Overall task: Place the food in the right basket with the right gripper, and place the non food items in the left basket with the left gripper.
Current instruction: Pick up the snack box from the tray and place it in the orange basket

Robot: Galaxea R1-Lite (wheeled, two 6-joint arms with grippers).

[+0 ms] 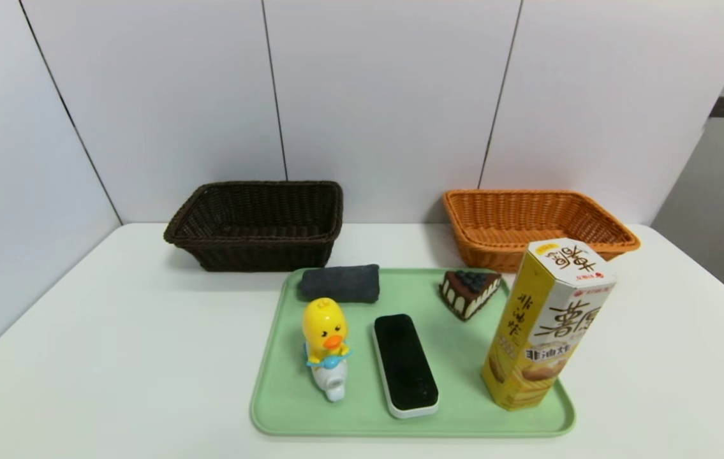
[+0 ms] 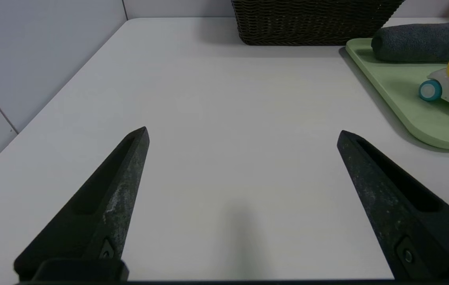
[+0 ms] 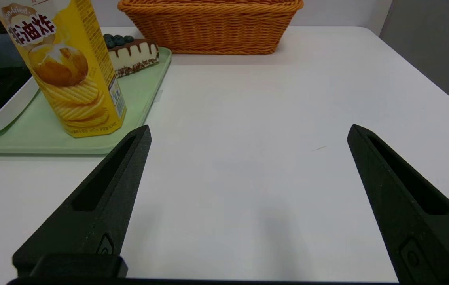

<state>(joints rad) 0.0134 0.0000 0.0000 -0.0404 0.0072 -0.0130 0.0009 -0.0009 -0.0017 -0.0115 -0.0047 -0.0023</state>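
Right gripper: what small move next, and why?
I'd probably ease the right gripper forward and to its left, toward the snack box, keeping the fingers open. They stand wide apart over bare table, while the box stands upright on the tray, nearer than the cake, and the orange basket holds nothing yet.

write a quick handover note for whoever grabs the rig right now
Left claw: open, empty, over the table left of the tray.
Right claw: open, empty, over the table right of the tray.
On the tray: duck, cloth, eraser, cake, snack box.
Done: nothing sorted.
Left: cake and box into the orange basket; duck, cloth, eraser into the dark basket.
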